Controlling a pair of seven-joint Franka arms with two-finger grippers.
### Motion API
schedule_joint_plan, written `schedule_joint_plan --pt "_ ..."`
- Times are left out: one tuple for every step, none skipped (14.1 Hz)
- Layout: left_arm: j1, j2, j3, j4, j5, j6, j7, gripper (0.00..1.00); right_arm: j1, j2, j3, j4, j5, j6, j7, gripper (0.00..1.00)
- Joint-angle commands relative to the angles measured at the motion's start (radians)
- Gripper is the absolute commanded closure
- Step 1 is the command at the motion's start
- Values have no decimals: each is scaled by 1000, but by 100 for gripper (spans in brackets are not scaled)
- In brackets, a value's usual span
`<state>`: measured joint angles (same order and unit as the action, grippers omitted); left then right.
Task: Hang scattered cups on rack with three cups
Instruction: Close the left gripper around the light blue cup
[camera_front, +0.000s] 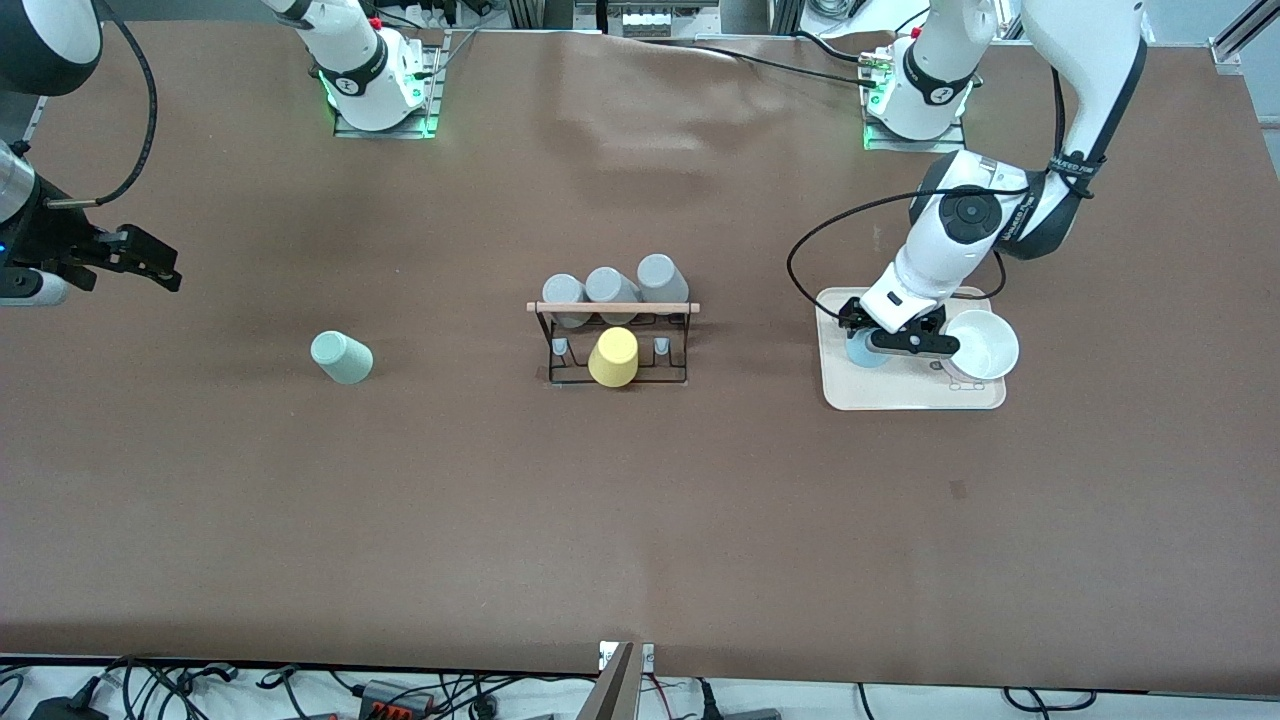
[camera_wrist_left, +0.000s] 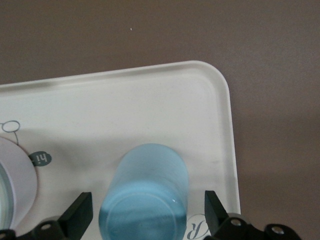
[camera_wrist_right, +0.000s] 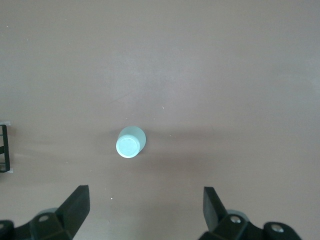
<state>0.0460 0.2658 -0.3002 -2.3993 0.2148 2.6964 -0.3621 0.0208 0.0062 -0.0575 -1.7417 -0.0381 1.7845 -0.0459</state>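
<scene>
The light blue cup (camera_wrist_left: 145, 195) stands on the white tray (camera_front: 905, 398) toward the left arm's end of the table, just beside a white bowl (camera_front: 983, 343) on the same tray. The left gripper (camera_front: 893, 335) is down around it: in the left wrist view 1 finger (camera_wrist_left: 80, 215) shows on each side of the cup, with a gap either side, so the pincer is wide and not yet gripping. My guess is that it straddles the cup this low so that closing will catch the body squarely.

The pale mint green cup (camera_front: 342, 357) stands alone on the bare brown table (camera_front: 640, 520), toward the right arm's end and well apart from everything else. The right gripper (camera_front: 150, 262) hangs in the air over that end of the table, its pincer wide with nothing in it, and the right wrist view looks straight down on the mint cup. This arm seems to be waiting, lined up for its own pick.

Between the 2 cups, at the middle of the table, is the black wire rack (camera_front: 615, 345) with its wooden rod along the top. It carries 3 grey cups (camera_front: 612, 287) on the row farther from the front camera and 1 yellow cup (camera_front: 613, 358) on the nearer row, with a free peg on each side of the yellow one, likely where the 2 loose cups belong.
</scene>
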Motion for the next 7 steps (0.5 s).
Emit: schedule_joint_plan --pt "9 -5 -2 -20 31 34 -14 45 -4 -9 5 2 -11 -8 -9 0" --pt "11 -8 -2 -18 31 30 -9 53 -4 -9 5 2 -12 -7 -11 0" --pt "11 -16 -1 -11 31 16 -6 60 -4 -9 5 2 -14 -10 -11 0" --pt "11 -31 3 3 31 -21 -5 69 -4 -9 5 2 -13 -10 -11 0" --pt "14 -42 4 34 31 -65 2 71 -5 -9 5 2 -13 -14 -11 0" --pt "15 -56 3 75 31 -126 21 71 -5 -8 5 2 -11 -14 -11 0" --pt "15 -62 0 122 31 -179 34 72 -4 -5 5 1 -11 -16 -11 0"
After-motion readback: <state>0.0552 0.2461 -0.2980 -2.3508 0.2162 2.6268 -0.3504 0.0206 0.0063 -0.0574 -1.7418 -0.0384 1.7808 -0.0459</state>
